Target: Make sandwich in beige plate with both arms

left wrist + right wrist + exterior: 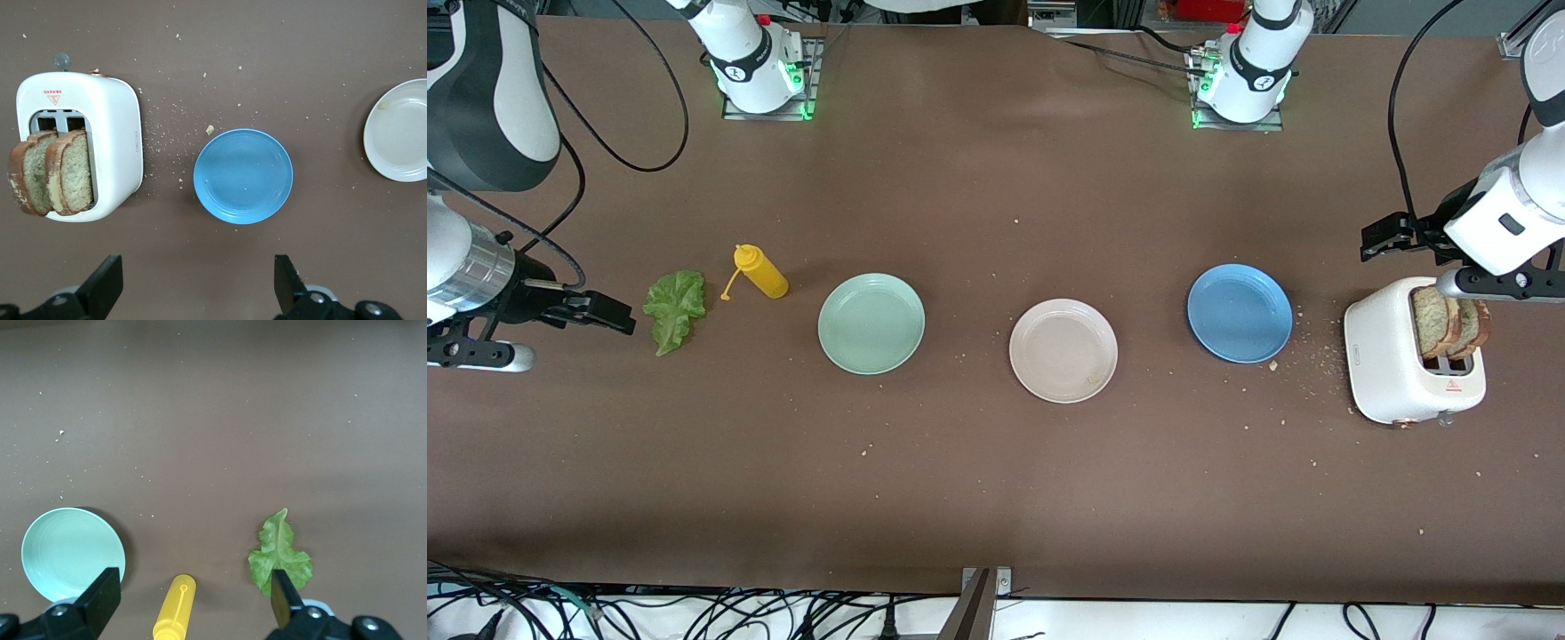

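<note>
— Toaster (1412,364) sits nearest us, both slices (1452,322) popped up; why park our left gripper (1383,238) over it, fingers wide?

— So we can pull toast for the bare beige plate (1064,350) mid-table. Our right gripper (609,313), also wide, hovers beside the lettuce (674,308).

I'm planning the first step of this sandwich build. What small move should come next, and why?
Probably lower the open left gripper onto the nearer brown toast slice standing in the white toaster. The round beige plate is still bare, so bread goes first. The open right gripper waits beside the ruffled green lettuce leaf.
</note>
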